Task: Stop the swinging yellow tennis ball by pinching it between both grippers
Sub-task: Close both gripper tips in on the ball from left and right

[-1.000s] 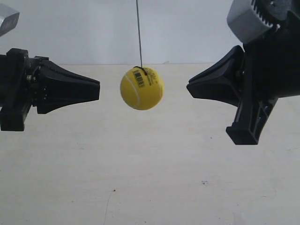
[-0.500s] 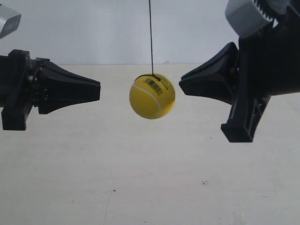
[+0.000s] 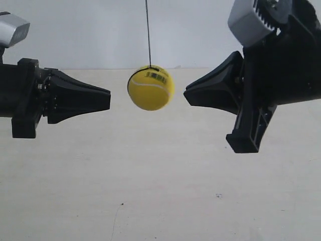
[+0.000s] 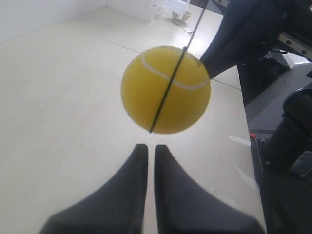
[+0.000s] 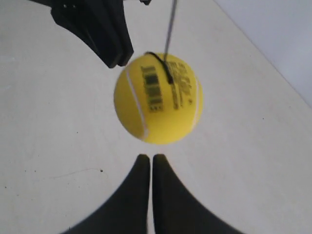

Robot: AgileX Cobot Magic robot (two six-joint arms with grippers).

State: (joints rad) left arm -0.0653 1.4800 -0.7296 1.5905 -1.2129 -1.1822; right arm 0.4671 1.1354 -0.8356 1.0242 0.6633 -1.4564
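Yellow tennis ball (image 4: pixel 165 90) hangs between left gripper (image 4: pixel 146 146) and right gripper (image 5: pixel 146 156), touching neither; both have their jaws all but closed. Tips meeting it off-centre could knock it aside.

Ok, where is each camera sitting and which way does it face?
Exterior: off the arms, about level with the yellow tennis ball, facing the wall; both grippers flank it.
Left wrist: behind the left gripper, facing the ball, right gripper beyond.
Right wrist: behind the right gripper, facing the ball, left gripper beyond.
Shared: all three show ball and string.
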